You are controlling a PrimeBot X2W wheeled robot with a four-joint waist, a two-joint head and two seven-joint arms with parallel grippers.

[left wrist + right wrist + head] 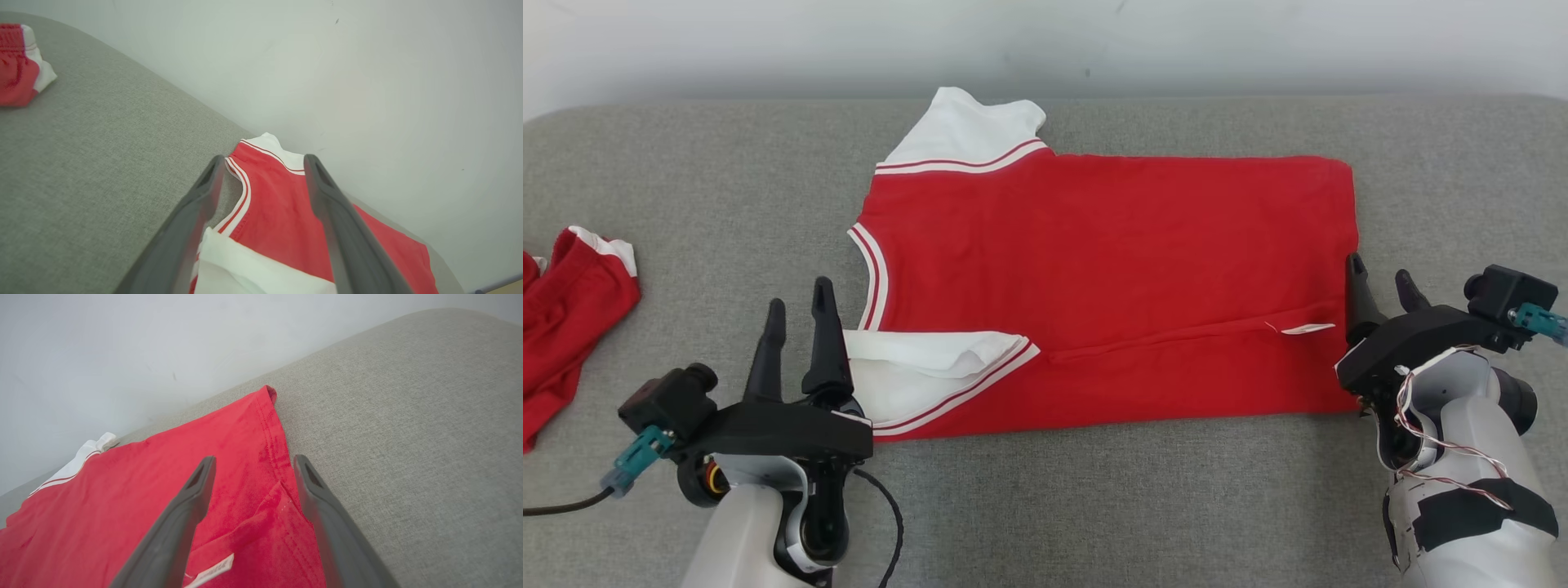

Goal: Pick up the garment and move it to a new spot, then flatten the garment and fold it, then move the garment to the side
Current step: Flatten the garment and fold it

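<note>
No legible txt; small white tag [1307, 329] on red garment [1111, 269] unreadable.

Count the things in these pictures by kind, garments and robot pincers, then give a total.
Red-and-white garments: 2, the flat shirt and the bunched garment
Pincers: 2, the left pincer and the right pincer
Total: 4

Soft, even light is falling, leaving only faint shadows under the left hand [800, 292]; its fingers [186, 228] are blurring near the lens, and picture edges are bending.
</note>
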